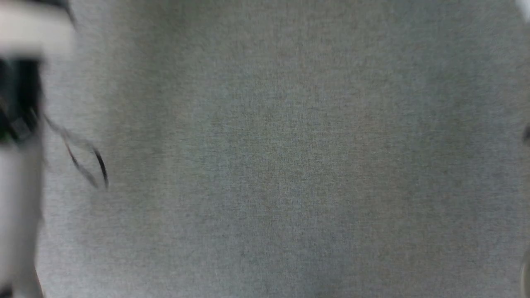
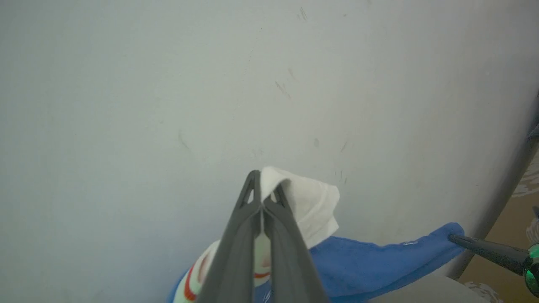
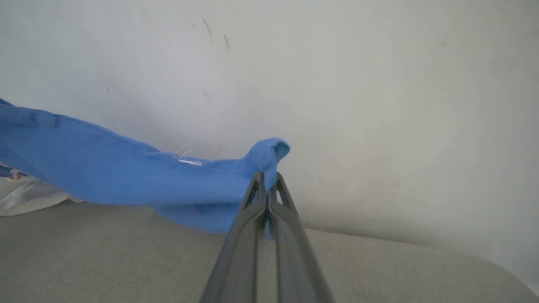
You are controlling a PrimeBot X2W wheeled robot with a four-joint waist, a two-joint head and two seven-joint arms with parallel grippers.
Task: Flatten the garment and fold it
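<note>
While the grey cloth-covered surface (image 1: pixel 290 165) spreads out below the head camera, the garment (image 3: pixel 105 168) hangs stretched between the two arms just over that surface. It appears to be held at two well-separated points so it can open out before being laid flat. The left gripper (image 2: pixel 266 185) is clenched on a white flap of cloth that pokes out at one o'clock of its tips, and the right gripper (image 3: pixel 267 179), likewise clenched, nips a blue corner whose cloth trails off toward nine o'clock.
</note>
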